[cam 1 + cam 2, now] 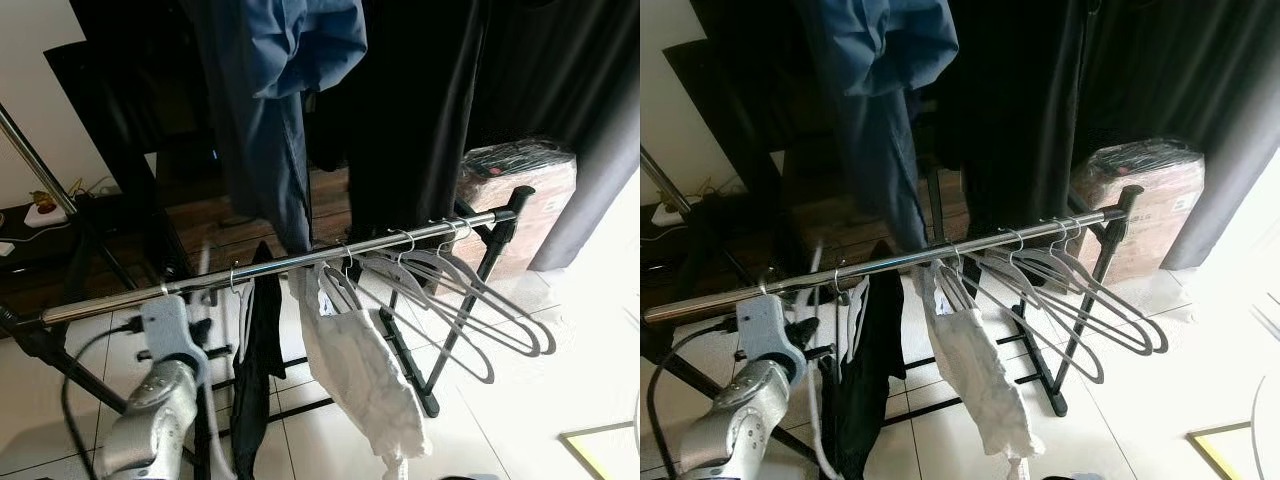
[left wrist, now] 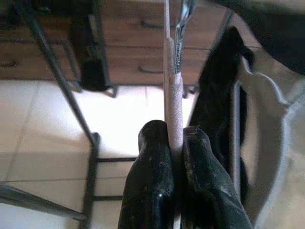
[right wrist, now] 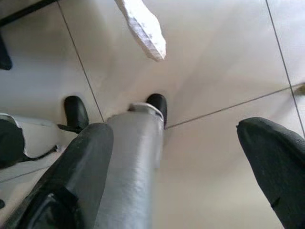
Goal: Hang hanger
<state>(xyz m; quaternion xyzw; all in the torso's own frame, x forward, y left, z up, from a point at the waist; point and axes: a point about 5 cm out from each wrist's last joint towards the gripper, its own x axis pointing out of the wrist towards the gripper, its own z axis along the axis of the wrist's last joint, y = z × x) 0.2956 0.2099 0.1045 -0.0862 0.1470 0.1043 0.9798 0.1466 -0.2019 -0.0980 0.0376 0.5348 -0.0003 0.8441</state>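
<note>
In the left eye view, the left arm reaches up beside the chrome garment rail [image 1: 300, 258], where several grey hangers [image 1: 470, 295] already hang (one carries a white garment [image 1: 365, 375]). In the left wrist view, the left claw [image 2: 175, 143] is clenched on a pale hanger [image 2: 171, 95], apparently its neck, its metal hook [image 2: 183, 19] above. In the right wrist view, the right claw [image 3: 186, 138] hangs released over the tiled floor [image 3: 209, 71].
</note>
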